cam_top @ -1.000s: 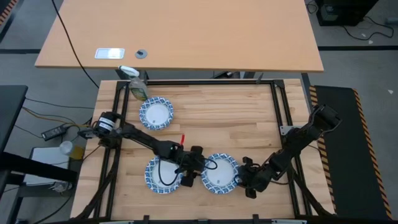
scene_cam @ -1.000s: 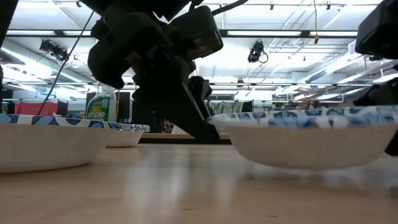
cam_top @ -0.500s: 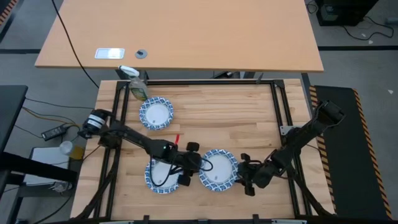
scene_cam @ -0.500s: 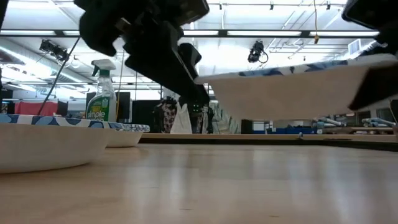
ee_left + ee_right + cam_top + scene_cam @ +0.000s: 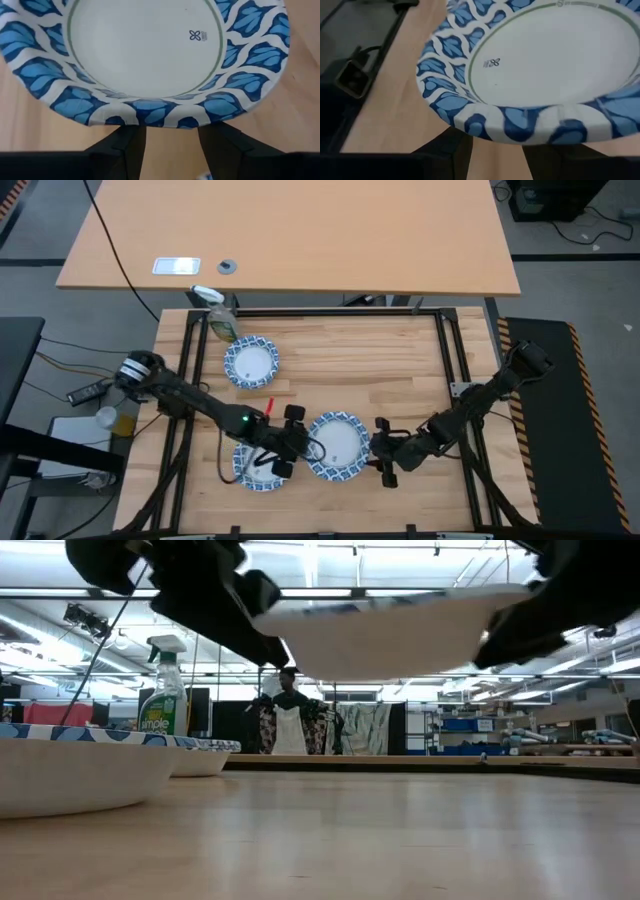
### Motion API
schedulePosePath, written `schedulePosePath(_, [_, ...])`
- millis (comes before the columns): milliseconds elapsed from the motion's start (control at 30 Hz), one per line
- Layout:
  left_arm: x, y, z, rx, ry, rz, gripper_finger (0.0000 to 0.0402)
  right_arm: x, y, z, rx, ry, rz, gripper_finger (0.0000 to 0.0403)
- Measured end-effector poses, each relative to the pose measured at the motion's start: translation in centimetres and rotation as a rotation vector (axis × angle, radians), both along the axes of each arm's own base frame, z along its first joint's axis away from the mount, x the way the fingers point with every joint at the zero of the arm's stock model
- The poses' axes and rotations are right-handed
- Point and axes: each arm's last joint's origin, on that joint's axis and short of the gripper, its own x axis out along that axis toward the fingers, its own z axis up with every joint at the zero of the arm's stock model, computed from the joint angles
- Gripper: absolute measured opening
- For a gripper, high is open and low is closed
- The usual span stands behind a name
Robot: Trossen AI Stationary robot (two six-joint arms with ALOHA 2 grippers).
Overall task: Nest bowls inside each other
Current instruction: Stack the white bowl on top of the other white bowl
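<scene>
One blue-rimmed bowl [image 5: 337, 444] hangs in the air between my two grippers, well above the wood in the low view [image 5: 390, 640]. My left gripper [image 5: 300, 442] is at its left side and my right gripper [image 5: 377, 452] at its right side. Both have their fingers spread apart. A second bowl [image 5: 255, 465] rests by its base on the table under my left arm. A third bowl [image 5: 250, 362] sits on its base at the far left. My left gripper [image 5: 172, 142] meets the bowl's left rim [image 5: 150, 115], slanting down from the table's left. The rim lies across both spread fingertips and hides them. Nothing is pinched between the fingers. My right gripper [image 5: 497, 150] meets the opposite, right rim [image 5: 510, 125], slanting down from the table's right. That rim likewise lies over both fingertips. The bowl is carried between the two grippers, clear of the table, its right side slightly higher.
A green spray bottle [image 5: 222, 320] stands at the table's far left corner, beside the third bowl. A black frame [image 5: 440, 360] runs around the tabletop. Bare wood lies across the middle and far right.
Both grippers have risen and gone toward the table's left with the bowl between them. The bowl, which stood on the table a second ago, is lifted clear and has shifted left and slightly toward the far edge.
</scene>
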Motion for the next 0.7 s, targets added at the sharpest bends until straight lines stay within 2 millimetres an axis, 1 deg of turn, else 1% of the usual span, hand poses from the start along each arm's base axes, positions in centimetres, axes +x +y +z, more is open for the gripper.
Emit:
schedulePosePath(167, [-2.7,1.5,0.6,-0.056,-0.05,0.078,0.018,1.5,-1.1,1.2,-0.048,-0.054,-0.008,0.0168])
schedulePosePath(333, [-5.0,2.6,0.8,-0.063,-0.087,0.135,0.018,3.3,-3.2,2.3,-0.094,-0.109,-0.008,0.0168])
schedulePosePath(533, [-6.8,3.6,1.2,-0.043,-0.096,0.185,0.018,5.1,-6.2,3.1,-0.106,-0.152,0.007,0.0168])
schedulePosePath(700, [-7.8,4.2,1.4,-0.008,-0.06,0.223,0.018,5.9,-8.4,3.6,-0.112,-0.196,0.022,0.0168])
